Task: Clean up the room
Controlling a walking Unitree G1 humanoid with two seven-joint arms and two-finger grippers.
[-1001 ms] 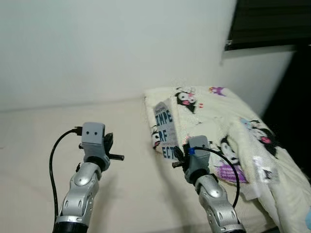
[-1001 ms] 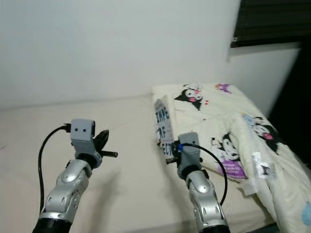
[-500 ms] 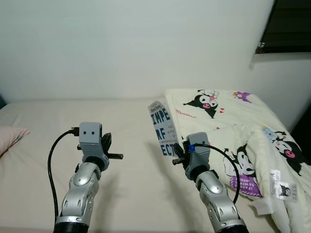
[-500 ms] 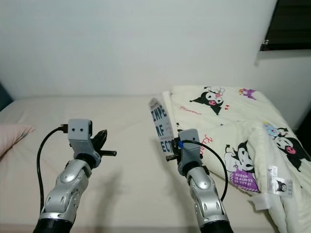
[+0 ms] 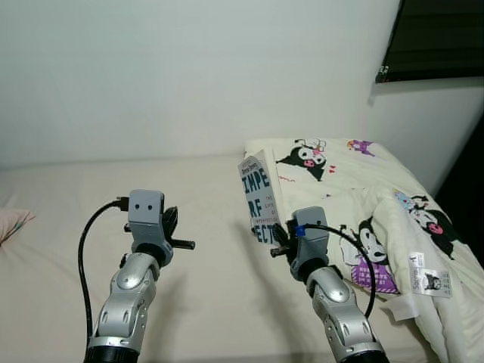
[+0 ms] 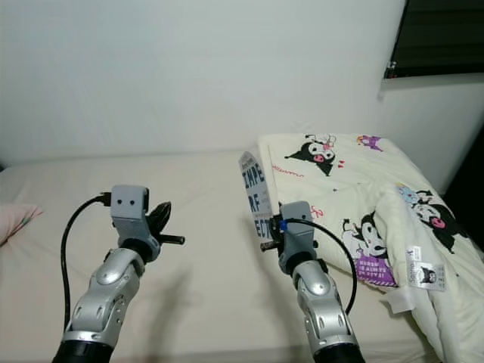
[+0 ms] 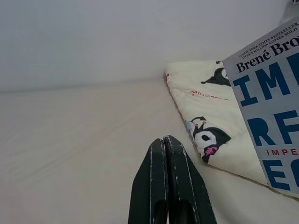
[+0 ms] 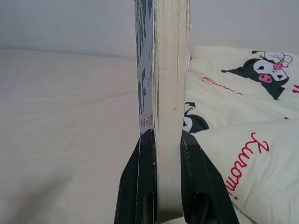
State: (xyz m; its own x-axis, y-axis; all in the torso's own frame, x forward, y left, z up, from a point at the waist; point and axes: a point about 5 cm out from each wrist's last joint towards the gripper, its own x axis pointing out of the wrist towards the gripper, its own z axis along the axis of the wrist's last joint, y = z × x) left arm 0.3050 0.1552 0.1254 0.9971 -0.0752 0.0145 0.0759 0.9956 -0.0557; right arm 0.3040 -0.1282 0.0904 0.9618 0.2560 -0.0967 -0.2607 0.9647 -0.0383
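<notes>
My right gripper (image 8: 167, 140) is shut on a paperback book (image 5: 259, 195) with a pale cover and big blue letters, holding it upright over the bed. In the right wrist view the book's page edge (image 8: 170, 70) stands clamped between the two black fingers (image 8: 145, 172). My left gripper (image 7: 165, 144) is shut with nothing in it, raised over the bare mattress (image 5: 91, 197) to the left of the book. The book's cover (image 7: 271, 126) also shows at the side of the left wrist view.
A cream blanket with cartoon prints (image 5: 363, 204) lies rumpled over the right part of the bed. A pink pillow corner (image 5: 11, 224) shows at the far left. A white wall (image 5: 189, 68) runs behind the bed and a dark window (image 5: 442, 38) sits at the upper right.
The camera has swung: the window and blanket shifted left since half a second ago, and the pillow slid toward the left edge. Both grippers hold the same pose with the book.
</notes>
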